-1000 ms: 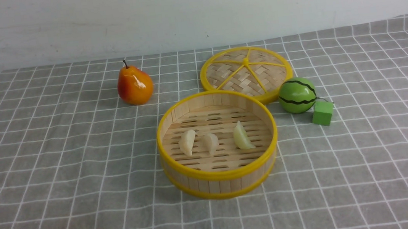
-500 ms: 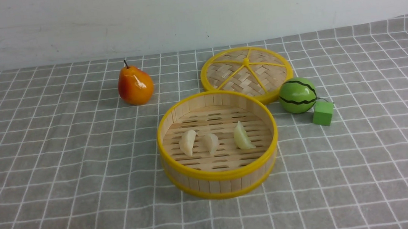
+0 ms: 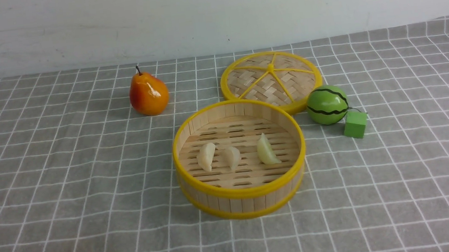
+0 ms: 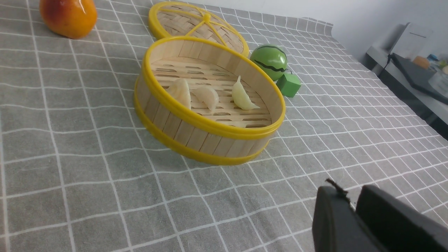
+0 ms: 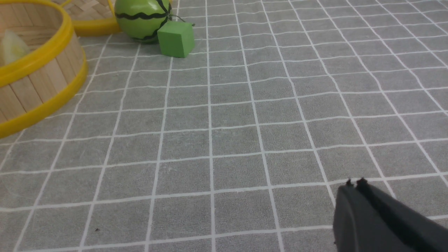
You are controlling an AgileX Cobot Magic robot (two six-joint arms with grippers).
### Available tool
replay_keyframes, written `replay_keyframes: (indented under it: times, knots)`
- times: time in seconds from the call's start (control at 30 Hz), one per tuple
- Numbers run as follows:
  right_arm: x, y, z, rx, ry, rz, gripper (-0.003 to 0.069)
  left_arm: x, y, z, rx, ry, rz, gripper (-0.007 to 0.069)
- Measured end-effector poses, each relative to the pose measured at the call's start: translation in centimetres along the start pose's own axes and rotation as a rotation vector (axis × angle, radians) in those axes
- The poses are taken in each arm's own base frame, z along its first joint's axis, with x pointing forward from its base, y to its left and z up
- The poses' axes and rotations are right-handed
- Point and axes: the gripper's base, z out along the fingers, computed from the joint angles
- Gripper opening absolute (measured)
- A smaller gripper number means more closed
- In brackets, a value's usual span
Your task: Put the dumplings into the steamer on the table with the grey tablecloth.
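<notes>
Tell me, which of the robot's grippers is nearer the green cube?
Right, I'd judge. The right gripper sits on the green cube's side of the steamer; the left gripper sits across the steamer from it, by the near left corner.

Lab test bench, grey tablecloth [image 3: 87,179], bare white wall [image 3: 211,13], toy food

No writing, label, brand, number or sign can be read anywhere in these views. The cluttered side bench [image 4: 413,75] in the left wrist view perhaps carries printed items, but it is too blurred and small to tell.
</notes>
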Motion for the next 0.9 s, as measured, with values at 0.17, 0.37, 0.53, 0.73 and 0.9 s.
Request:
replay_keyframes:
  times: [0.17, 0.37, 0.53, 0.73, 0.9]
  knots:
    - [0.0, 0.0, 0.0, 0.0, 0.0, 0.0, -0.0018, 0.0, 0.0, 0.0, 0.0, 0.0, 0.0, 0.0107]
    - [0.0, 0.0, 0.0, 0.0, 0.0, 0.0, -0.0014, 0.0, 0.0, 0.0, 0.0, 0.0, 0.0, 0.0112]
    - [0.0, 0.0, 0.0, 0.0, 0.0, 0.0, -0.0011, 0.0, 0.0, 0.0, 0.0, 0.0, 0.0, 0.0112]
    - [0.0, 0.0, 0.0, 0.0, 0.0, 0.0, -0.0008, 0.6, 0.5, 0.4, 0.005, -0.075, -0.002, 0.0112]
    - [0.0, 0.0, 0.0, 0.0, 0.0, 0.0, -0.0003, 0.8, 1.4, 0.4, 0.043, -0.344, -0.007, 0.0112]
